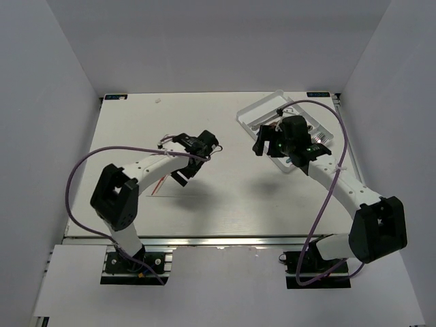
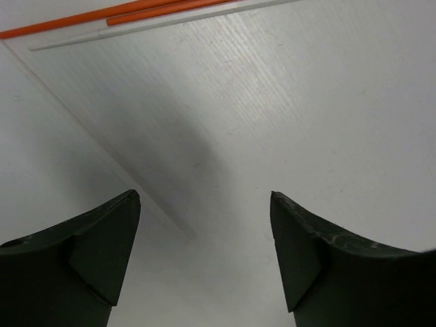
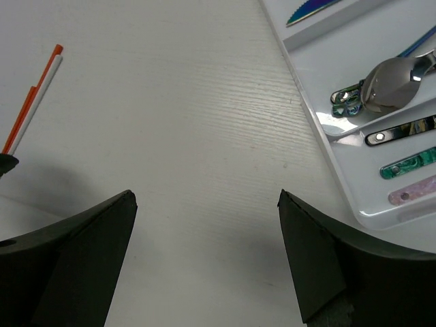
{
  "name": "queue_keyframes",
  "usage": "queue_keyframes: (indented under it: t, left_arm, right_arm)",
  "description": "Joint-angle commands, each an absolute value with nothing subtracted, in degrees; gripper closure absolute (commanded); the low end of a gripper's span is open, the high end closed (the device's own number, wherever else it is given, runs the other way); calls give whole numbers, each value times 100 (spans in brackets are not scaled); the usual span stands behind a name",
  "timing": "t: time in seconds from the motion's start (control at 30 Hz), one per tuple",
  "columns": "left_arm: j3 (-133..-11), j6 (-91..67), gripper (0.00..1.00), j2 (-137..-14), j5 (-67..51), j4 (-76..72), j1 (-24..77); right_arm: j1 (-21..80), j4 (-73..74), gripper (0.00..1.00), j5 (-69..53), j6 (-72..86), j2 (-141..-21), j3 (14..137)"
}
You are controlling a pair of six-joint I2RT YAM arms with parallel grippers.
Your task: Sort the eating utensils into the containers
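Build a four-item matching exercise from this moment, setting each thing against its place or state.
Things:
1. shiny silver metal spoon
2. thin orange sticks
3. left tool
4. white rectangular plastic cutlery tray

Places or states:
a. open, holding nothing, above bare table
b. set askew at the table's far right
c. lying on the table, outside the tray
d. lying inside a tray compartment

Pairs: 1-d, 2-c, 3-a, 4-b

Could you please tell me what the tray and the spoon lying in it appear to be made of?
The tray looks like glossy white moulded plastic, judging by its smooth rounded walls. The spoon seems polished metal: its bowl reflects brightly like a mirror.
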State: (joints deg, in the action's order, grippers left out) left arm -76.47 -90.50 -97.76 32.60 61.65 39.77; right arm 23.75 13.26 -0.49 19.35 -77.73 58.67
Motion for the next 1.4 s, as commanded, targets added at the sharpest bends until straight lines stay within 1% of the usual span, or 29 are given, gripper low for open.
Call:
queue_keyframes:
  t: [0.0, 0.07, 0.2, 0.23, 0.3, 0.37, 0.47, 0.67, 0.83, 0.97, 1.17, 1.27, 1.3, 1.37]
  left_arm:
    - [-8033, -10019, 16, -10079, 3244, 7180, 4025]
    - [-7955, -10107, 23, -10177, 3051, 7119, 4043]
    - [-7464, -10370, 24, -10099, 2848, 6796, 4087]
    - [-7340, -10415, 30, -9994, 2830, 6698, 4096]
    - [-6911, -10494, 51, -9888, 2752, 6322, 4113]
    - [-6620, -10520, 53, -9748, 2698, 5831, 4122]
    - [-6241, -10555, 52, -9712, 2654, 5398, 4122]
    - [-6126, -10529, 49, -9878, 2602, 5142, 4122]
    - [-6082, -10538, 51, -9949, 2409, 5194, 4122]
    - [-6099, -10573, 62, -9940, 2347, 5439, 4122]
    - [-6258, -10573, 67, -9932, 2242, 5941, 4122]
    - [-5969, -10547, 71, -9765, 2075, 5749, 4122]
    - [-5733, -10538, 75, -9704, 1935, 5661, 4122]
    - [-5512, -10564, 77, -9511, 1855, 5467, 4131]
  right_arm:
    - [2285, 1117, 11, 106, 2004, -7813, 5766]
    - [2215, 1090, 11, 70, 1969, -7831, 5678]
    - [2083, 1063, 11, 53, 1942, -7770, 5616]
    - [2066, 1020, 11, -173, 1951, -7752, 5616]
    - [2030, 950, 11, -272, 1977, -7699, 5546]
    - [2004, 870, 11, -421, 1995, -7682, 5485]
    - [1986, 844, 11, -536, 2013, -7717, 5467]
    - [1969, 826, 11, -545, 2013, -7673, 5406]
    - [1925, 774, 11, -510, 2030, -7576, 5344]
    - [1855, 773, 11, -527, 2039, -7559, 5309]
    - [1688, 712, 11, -589, 2057, -7427, 5221]
    - [1582, 686, 11, -694, 2057, -7365, 5168]
    - [1565, 686, 11, -747, 2074, -7357, 5159]
    - [1477, 659, 11, -800, 2083, -7304, 5124]
